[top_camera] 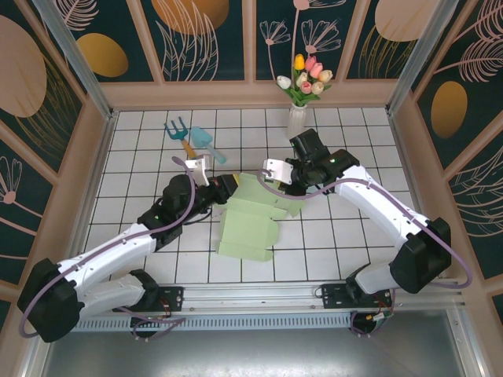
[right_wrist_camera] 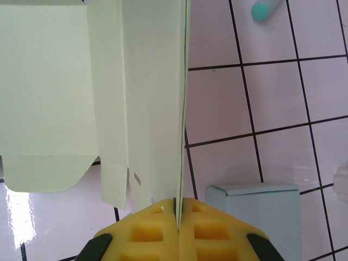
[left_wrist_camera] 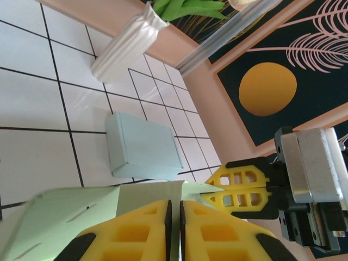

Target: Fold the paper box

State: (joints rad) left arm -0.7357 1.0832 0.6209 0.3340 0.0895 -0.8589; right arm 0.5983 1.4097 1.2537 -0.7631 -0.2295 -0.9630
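The paper box (top_camera: 248, 222) is a pale green flat sheet with creases and flaps, lying on the white tiles mid-table. Its far edge is lifted between both arms. My left gripper (top_camera: 229, 187) holds that edge from the left. In the left wrist view its yellow fingers (left_wrist_camera: 174, 204) stand almost together, with a green panel (left_wrist_camera: 70, 212) running between the pads. My right gripper (top_camera: 291, 183) is at the right end of the same edge. In the right wrist view it (right_wrist_camera: 178, 201) is shut on a thin upright flap of the sheet (right_wrist_camera: 49, 81). The left wrist view shows the right gripper (left_wrist_camera: 207, 190) pinching the flap's tip.
A small pale blue folded box (left_wrist_camera: 142, 145) stands on the tiles just past the grippers, also near the right fingers (right_wrist_camera: 255, 217). A white vase with tulips (top_camera: 297, 118) stands at the back. A teal garden fork (top_camera: 179, 132) and trowel (top_camera: 206, 143) lie at the back left.
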